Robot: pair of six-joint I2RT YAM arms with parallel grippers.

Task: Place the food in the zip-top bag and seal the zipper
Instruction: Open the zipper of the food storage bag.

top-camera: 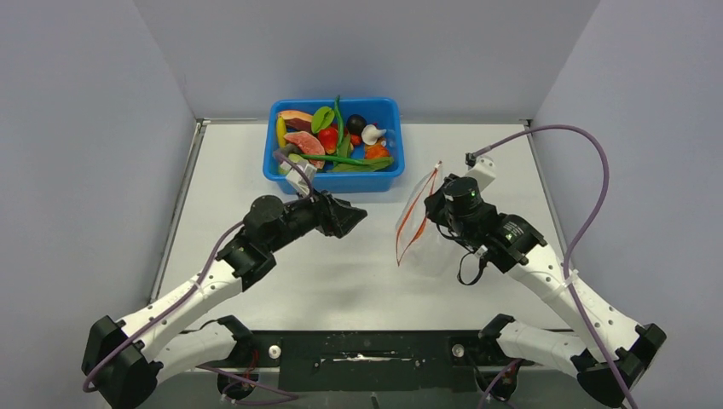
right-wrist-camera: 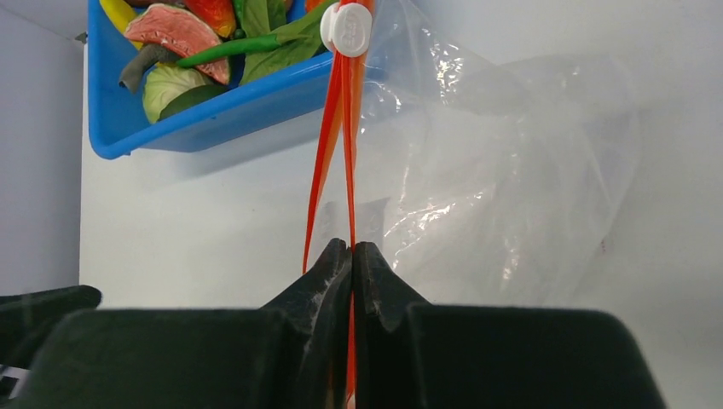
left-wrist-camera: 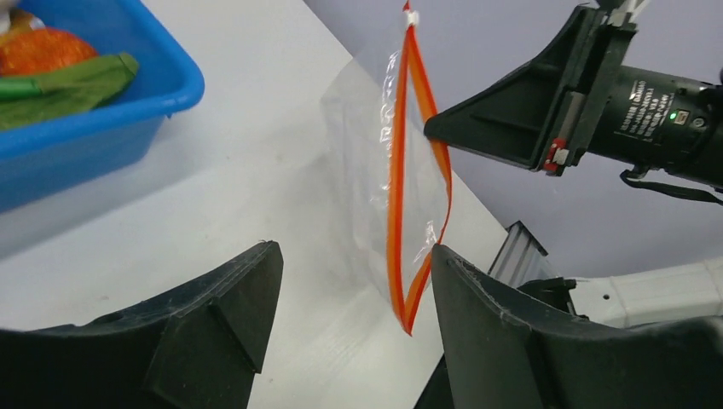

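The food [top-camera: 328, 138] lies piled in a blue tub [top-camera: 334, 179] at the back centre; a marbled meat slice [right-wrist-camera: 175, 30] and green pods [left-wrist-camera: 64, 85] show in the wrist views. My right gripper [top-camera: 430, 206] [right-wrist-camera: 351, 247] is shut on one lip of the zipper [right-wrist-camera: 348, 145], holding the clear zip-top bag [right-wrist-camera: 494, 170] upright on its edge. The two red-orange strips [left-wrist-camera: 395, 196] are slightly parted, with a white slider [right-wrist-camera: 346, 27] at the far end. My left gripper [top-camera: 356, 215] [left-wrist-camera: 354, 249] stands open and empty just left of the bag's mouth [top-camera: 414, 220], its right finger [left-wrist-camera: 477, 298] close beside the strip.
The tub [left-wrist-camera: 128, 128] sits behind and left of the bag. Grey walls enclose the white table on three sides, with a metal rail [left-wrist-camera: 520, 251] along its right edge. Purple cables [top-camera: 588, 170] loop above both arms.
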